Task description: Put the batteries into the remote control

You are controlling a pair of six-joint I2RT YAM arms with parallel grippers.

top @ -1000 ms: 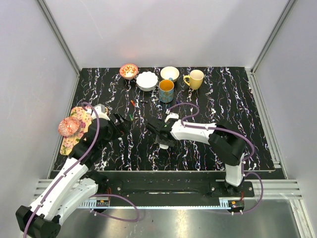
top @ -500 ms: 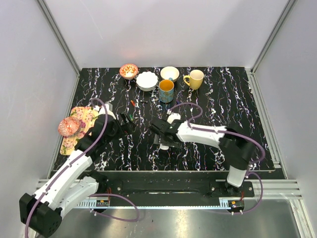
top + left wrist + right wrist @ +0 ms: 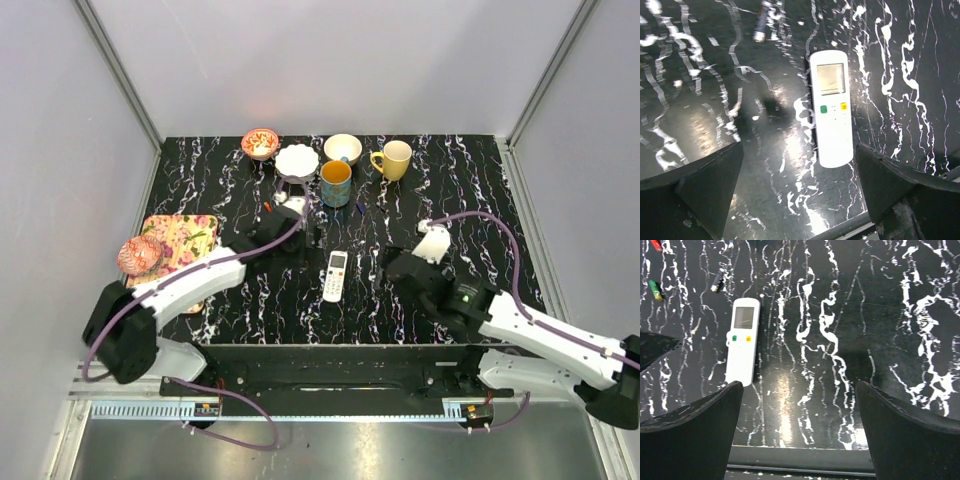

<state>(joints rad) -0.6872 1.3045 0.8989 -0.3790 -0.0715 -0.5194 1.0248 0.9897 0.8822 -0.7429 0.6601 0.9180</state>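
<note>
The remote control is a slim white bar lying flat on the black marbled table, screen and buttons up. It also shows in the left wrist view and the right wrist view; its slot is hidden. Loose batteries lie beyond it: a dark one, a green one and a red one. My left gripper hovers open and empty just far-left of the remote. My right gripper is open and empty to the remote's right.
At the back stand a patterned bowl, a white bowl, a cream bowl, a blue mug and a yellow mug. A floral mat with a pink bowl lies at the left.
My right arm has pulled back to the right, off the remote, which now lies uncovered. My left arm has swung right and further out, towards the table's middle.
</note>
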